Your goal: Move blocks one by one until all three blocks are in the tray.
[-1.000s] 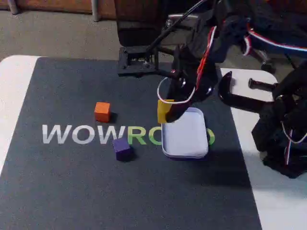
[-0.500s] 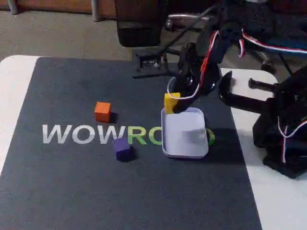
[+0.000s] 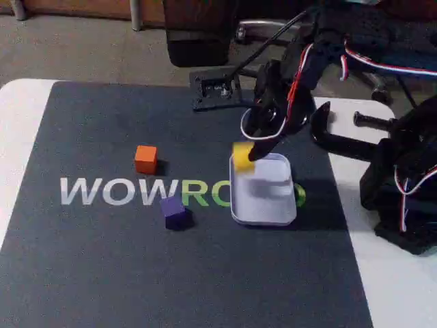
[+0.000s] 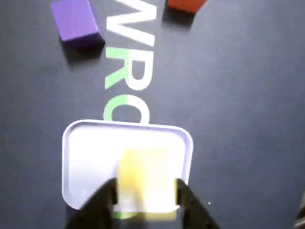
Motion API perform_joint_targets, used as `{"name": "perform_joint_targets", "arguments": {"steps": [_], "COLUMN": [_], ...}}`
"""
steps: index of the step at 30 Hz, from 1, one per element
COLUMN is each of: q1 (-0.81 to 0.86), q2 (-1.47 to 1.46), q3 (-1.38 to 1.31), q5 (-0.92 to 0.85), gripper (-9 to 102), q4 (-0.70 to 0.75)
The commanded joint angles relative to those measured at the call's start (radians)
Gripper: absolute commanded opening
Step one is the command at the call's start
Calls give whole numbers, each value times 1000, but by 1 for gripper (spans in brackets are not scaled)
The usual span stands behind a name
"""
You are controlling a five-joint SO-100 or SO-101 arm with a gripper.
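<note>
The yellow block (image 3: 242,156) shows as a blur just under my gripper (image 3: 250,154), over the far left corner of the pale tray (image 3: 263,220). In the wrist view the yellow block (image 4: 144,183) is smeared between the two dark fingers (image 4: 101,202) of my gripper (image 4: 145,206), whose jaws stand apart, above the tray (image 4: 126,127). The orange block (image 3: 145,159) and the purple block (image 3: 176,212) rest on the dark mat left of the tray. The wrist view has the purple block (image 4: 76,23) and the orange block (image 4: 186,4) at its top edge.
A dark mat (image 3: 102,273) with WOWROBO lettering covers the white table. A black clamp (image 3: 341,140) and my own arm's base with wires (image 3: 403,191) stand right of the tray. My arm's base (image 3: 215,89) sits at the table's right edge.
My gripper carried the yellow block rightward and down over the tray's far corner. The block now sits lower and blurred, coming away from the fingers. Orange and purple blocks stayed put.
</note>
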Motion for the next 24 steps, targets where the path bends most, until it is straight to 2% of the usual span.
{"name": "perform_joint_targets", "arguments": {"steps": [1, 12, 24], "q1": [6, -21, -179], "q2": [44, 48, -224], "q3": [-9, -14, -253], "q5": [-11, 2, 227], "gripper": [13, 17, 18], "q4": [-11, -14, -129]}}
